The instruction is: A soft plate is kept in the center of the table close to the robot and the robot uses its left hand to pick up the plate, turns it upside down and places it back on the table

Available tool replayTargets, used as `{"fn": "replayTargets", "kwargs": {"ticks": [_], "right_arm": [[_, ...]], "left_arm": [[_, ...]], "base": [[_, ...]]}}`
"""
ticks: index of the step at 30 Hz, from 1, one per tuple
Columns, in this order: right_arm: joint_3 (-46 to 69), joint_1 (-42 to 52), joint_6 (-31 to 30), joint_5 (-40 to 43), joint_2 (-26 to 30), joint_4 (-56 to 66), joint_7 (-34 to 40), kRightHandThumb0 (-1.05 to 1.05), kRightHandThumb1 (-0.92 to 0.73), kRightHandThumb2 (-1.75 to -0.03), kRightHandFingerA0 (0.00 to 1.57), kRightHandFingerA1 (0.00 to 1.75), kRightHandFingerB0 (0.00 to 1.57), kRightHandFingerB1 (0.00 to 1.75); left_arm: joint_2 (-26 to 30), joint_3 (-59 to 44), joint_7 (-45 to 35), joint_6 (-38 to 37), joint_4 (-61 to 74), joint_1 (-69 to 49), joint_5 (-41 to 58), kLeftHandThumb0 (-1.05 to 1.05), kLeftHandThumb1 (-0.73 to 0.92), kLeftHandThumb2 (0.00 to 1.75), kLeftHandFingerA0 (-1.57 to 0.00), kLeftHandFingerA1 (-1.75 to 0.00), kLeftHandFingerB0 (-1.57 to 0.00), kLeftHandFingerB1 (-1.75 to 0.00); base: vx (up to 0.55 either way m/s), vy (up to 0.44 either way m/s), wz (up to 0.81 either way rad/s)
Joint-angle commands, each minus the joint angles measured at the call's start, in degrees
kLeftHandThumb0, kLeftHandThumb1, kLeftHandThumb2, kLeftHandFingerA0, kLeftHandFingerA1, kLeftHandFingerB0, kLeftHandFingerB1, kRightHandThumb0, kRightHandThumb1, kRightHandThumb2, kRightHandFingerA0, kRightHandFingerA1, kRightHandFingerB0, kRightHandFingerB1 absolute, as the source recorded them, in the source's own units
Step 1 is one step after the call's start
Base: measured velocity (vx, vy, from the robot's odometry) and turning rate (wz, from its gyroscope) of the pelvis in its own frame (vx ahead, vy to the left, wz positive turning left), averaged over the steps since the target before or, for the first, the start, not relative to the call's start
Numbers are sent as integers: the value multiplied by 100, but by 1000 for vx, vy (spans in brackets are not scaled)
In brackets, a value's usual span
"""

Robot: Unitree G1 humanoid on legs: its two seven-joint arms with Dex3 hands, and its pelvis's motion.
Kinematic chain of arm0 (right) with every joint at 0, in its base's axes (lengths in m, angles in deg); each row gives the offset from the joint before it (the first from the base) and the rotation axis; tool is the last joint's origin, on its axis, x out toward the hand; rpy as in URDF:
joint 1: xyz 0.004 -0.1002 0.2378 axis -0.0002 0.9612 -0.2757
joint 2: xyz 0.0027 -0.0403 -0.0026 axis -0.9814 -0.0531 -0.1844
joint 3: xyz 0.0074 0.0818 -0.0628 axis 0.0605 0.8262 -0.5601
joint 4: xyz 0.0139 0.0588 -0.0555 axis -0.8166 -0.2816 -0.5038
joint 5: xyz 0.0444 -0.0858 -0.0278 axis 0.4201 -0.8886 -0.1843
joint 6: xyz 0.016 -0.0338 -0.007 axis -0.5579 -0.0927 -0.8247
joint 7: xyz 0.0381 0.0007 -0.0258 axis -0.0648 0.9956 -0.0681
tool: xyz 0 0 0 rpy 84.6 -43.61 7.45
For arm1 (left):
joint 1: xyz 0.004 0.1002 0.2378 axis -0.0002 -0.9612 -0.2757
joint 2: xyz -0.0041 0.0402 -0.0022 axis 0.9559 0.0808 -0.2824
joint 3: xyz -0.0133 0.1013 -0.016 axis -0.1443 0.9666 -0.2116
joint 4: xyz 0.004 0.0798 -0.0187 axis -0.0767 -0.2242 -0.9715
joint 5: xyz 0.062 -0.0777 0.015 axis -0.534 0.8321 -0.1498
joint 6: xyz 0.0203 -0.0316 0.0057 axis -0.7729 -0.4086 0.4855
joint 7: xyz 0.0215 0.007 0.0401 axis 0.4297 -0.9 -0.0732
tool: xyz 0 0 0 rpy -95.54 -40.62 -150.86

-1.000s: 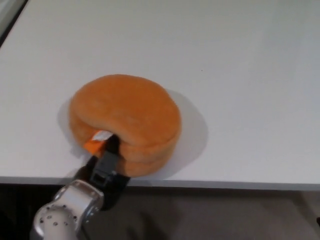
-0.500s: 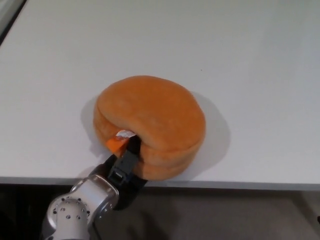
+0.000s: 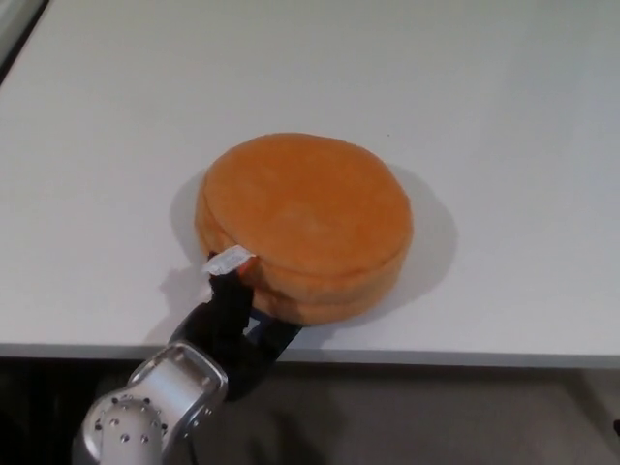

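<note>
White table [image 3: 504, 116]; plate [image 3: 305, 223] rim touching left hand [image 3: 232, 325] fingers [image 3: 231, 295]

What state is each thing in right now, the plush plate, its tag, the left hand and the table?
Soft plate: lying flat near the table's front edge, smooth domed side up, no longer pinched at its near-left rim.
White tag: sticking out at the near-left rim, beside the fingers.
Left hand: open at the plate's rim.
Table: white, bearing only the plate.
Right hand: not in view.
</note>
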Motion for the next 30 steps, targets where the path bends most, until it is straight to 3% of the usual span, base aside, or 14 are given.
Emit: {"fn": "replayTargets", "kwargs": {"ticks": [1,2,9,10,20,28,30], "right_arm": [[6,-30,-15,45,80,-46,-69,-81,-75,-106,29,54,9,46],[-11,-32,-15,23,79,-45,-69,-81,-75,-106,29,54,10,46],[-29,-115,49,-78,112,-118,-26,-80,-74,-107,30,54,11,46],[-37,-113,61,-96,107,-116,-17,-79,-90,-67,36,43,16,34],[-26,-69,-136,-14,141,-45,-64,-80,-89,-67,37,41,17,32],[-26,-54,-166,-22,148,5,-52,-79,-90,-67,37,43,16,34],[-59,-30,-153,-41,130,28,-56,-80,-90,-67,37,44,17,34]], "left_arm": [[308,-124,-80,425,28,-264,-53,-105,92,77,0,0,0,0],[417,-152,-105,509,113,-269,-21,-101,80,107,0,-10,0,0],[1183,-188,-276,1196,533,-108,168,-102,80,105,0,-13,0,0],[1322,-148,-333,1316,625,-119,158,-103,81,106,0,-13,0,0],[2575,7,-724,2767,2056,-654,767,-103,79,105,0,-15,0,0],[3119,-261,-933,3150,2843,-1111,1475,-104,79,105,0,-10,0,0],[3551,-51,-1399,3140,2935,-1186,1205,-104,80,106,0,-12,0,0]], "base": [[0,0,0],[0,0,0],[0,0,0],[0,0,0],[0,0,0],[0,0,0],[0,0,0]]}}
